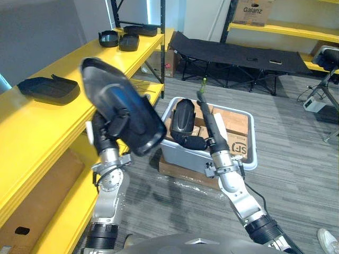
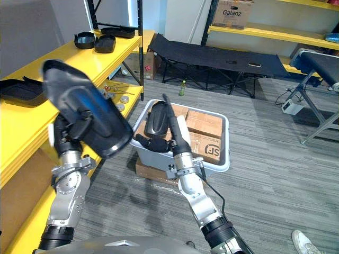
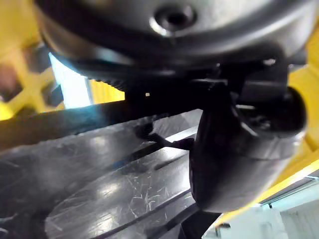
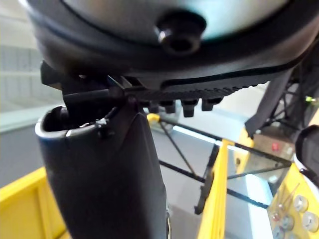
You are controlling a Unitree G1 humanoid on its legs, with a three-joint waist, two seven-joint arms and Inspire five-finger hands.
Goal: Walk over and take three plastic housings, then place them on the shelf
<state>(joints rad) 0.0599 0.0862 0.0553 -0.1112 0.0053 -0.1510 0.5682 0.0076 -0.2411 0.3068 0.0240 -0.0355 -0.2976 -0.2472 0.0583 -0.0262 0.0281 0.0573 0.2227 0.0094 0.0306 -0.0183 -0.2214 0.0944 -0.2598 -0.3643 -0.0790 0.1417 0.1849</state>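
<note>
Gripping the plastic housing (image 1: pixel 101 79) from beneath is the left hand (image 1: pixel 108 133).

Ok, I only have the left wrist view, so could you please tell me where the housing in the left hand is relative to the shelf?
Observer: The left hand holds that housing up in the air by the front edge of the yellow shelf, not resting on it.
Operator: Thanks. Are other housings on the shelf already?
Observer: Yes, one near housing lies on the top board, and three far housings sit at its end.
Operator: And the right hand?
Observer: The right hand is over a white bin, fingers straight, beside a bin housing.
</note>
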